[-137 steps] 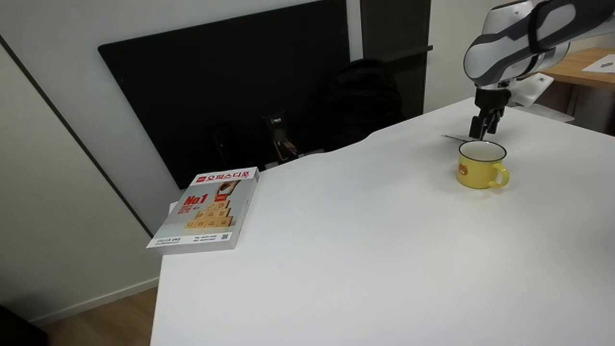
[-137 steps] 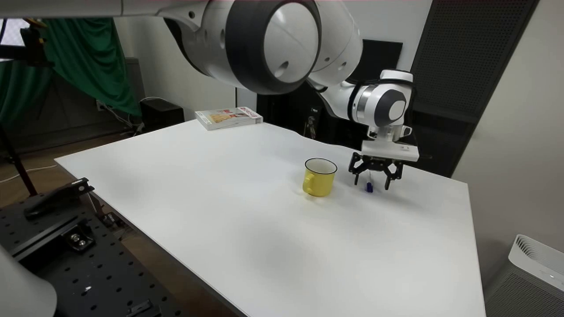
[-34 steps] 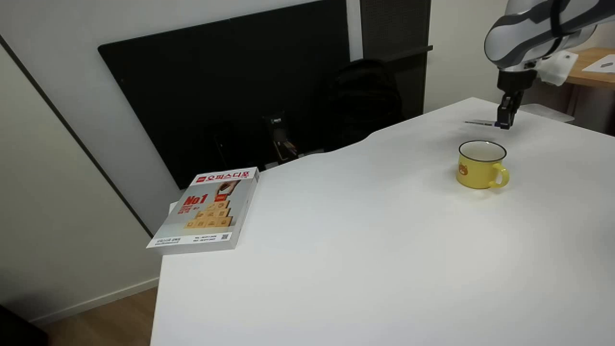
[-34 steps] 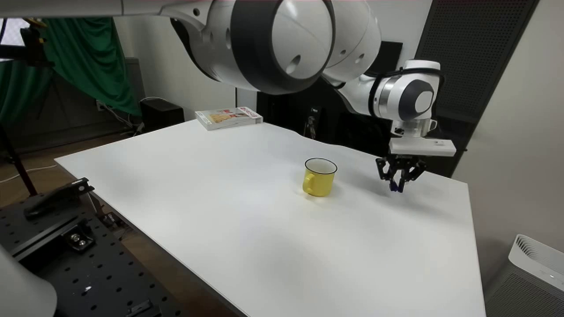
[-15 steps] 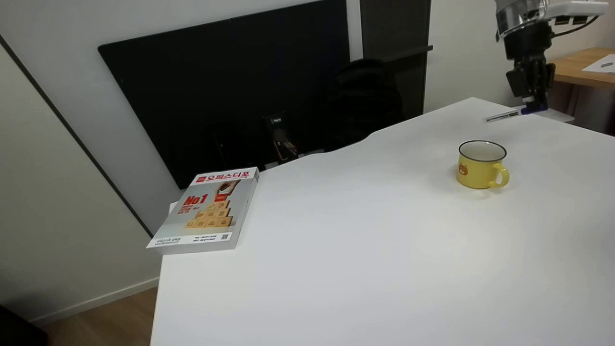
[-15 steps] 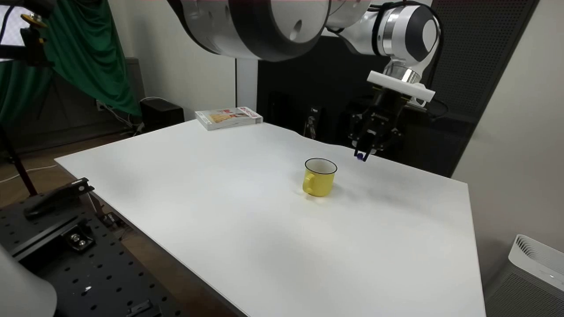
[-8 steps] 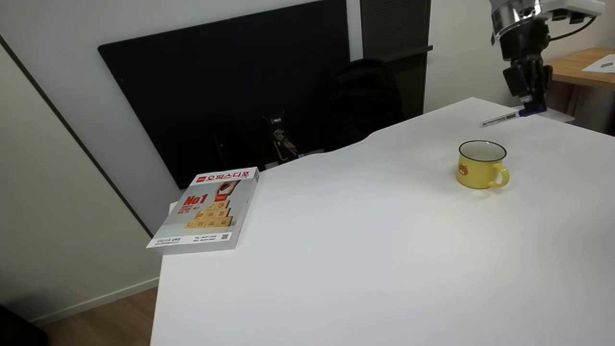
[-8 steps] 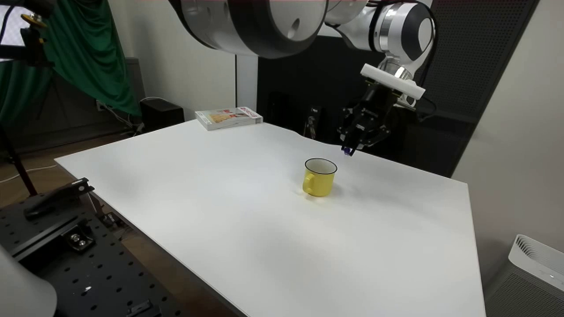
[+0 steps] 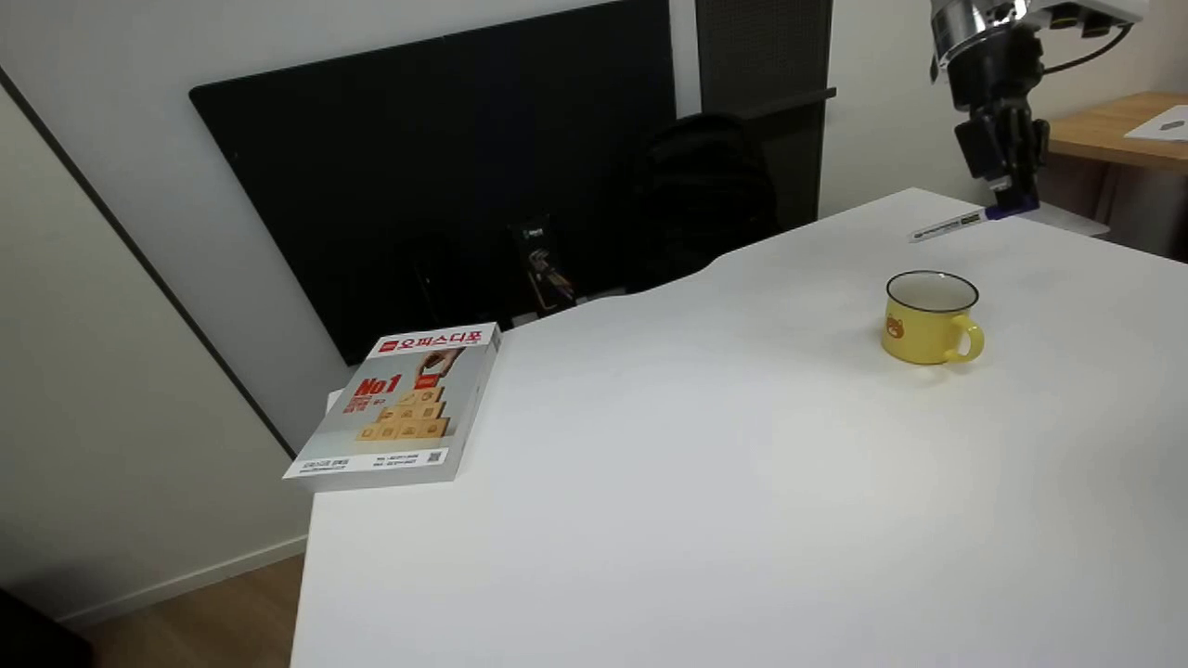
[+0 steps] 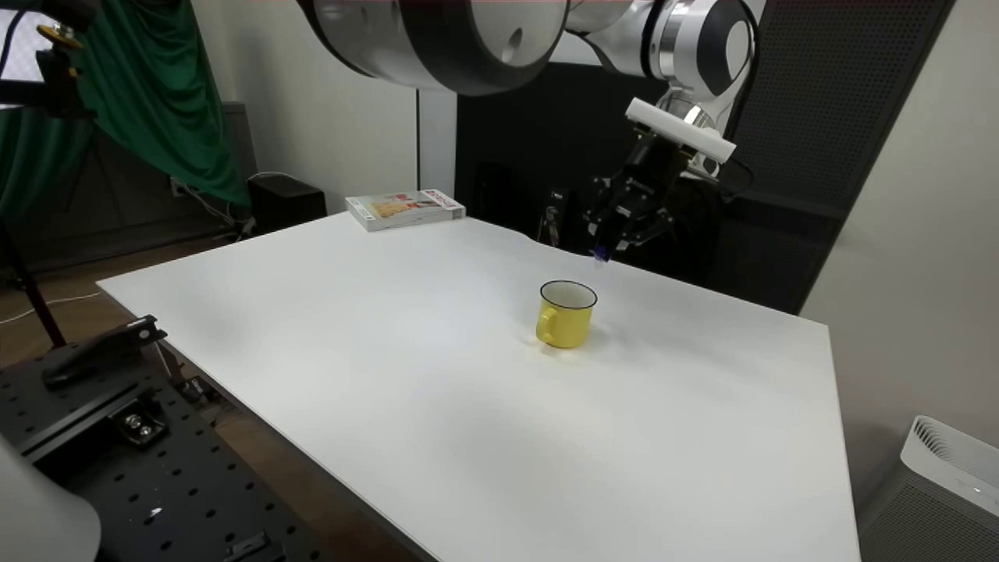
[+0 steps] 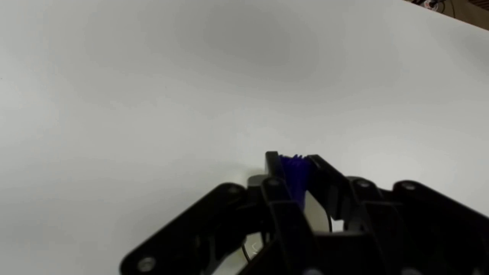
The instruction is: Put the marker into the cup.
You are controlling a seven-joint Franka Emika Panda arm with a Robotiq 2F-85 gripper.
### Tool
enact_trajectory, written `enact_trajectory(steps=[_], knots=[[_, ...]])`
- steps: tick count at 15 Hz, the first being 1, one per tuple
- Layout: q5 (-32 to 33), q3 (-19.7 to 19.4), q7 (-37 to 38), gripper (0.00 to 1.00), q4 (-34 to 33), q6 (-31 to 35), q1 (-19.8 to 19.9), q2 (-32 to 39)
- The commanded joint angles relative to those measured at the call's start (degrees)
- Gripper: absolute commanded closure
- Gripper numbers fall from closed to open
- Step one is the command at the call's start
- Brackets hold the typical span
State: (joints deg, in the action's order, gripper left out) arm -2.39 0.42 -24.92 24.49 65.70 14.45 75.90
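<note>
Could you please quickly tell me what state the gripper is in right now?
Gripper: closed, holding the marker by its dark blue end.

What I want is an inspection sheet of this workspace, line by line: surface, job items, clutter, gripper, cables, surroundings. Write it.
Surface: flat white tabletop, one edge wavy.
Job item: thin white marker with a blue end, held off the tabletop, slanting in an exterior view, not yet in the mug.
Job item: squat yellow mug with a dark rim, upright on the tabletop.
Clutter: thick grey-and-white book with red lettering, flat at the tabletop's edge.
Black robot gripper: its fingers are shut on the marker's blue end.
Cables: thin black cable near the gripper; thin white cable on the floor.
Surroundings: green cloth drape, dark perforated panel, white vented box.
</note>
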Motion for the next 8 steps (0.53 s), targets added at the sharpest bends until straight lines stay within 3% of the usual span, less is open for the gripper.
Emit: enact_trajectory(steps=[1, 3, 4, 5, 6, 7, 8], knots=[[-0.96, 0.78, 0.87, 0.94, 2.68, -2.07, 0.16, -2.17], [-1.07, 1.21, 0.62, 0.94, 3.05, -3.88, 0.23, -2.08], [-0.88, 1.68, 1.01, 0.94, -4.18, -8.03, 0.18, 1.99], [-1.00, 1.44, 0.64, 0.94, 3.05, -6.38, 0.20, -1.94], [-0.92, 1.48, 0.75, 0.94, 2.88, -7.26, 0.18, -1.81], [-0.72, 1.82, 0.99, 0.94, -4.35, -11.22, 0.12, 2.22], [-0.73, 1.58, 0.70, 0.94, 2.71, -9.00, 0.20, -1.60]])
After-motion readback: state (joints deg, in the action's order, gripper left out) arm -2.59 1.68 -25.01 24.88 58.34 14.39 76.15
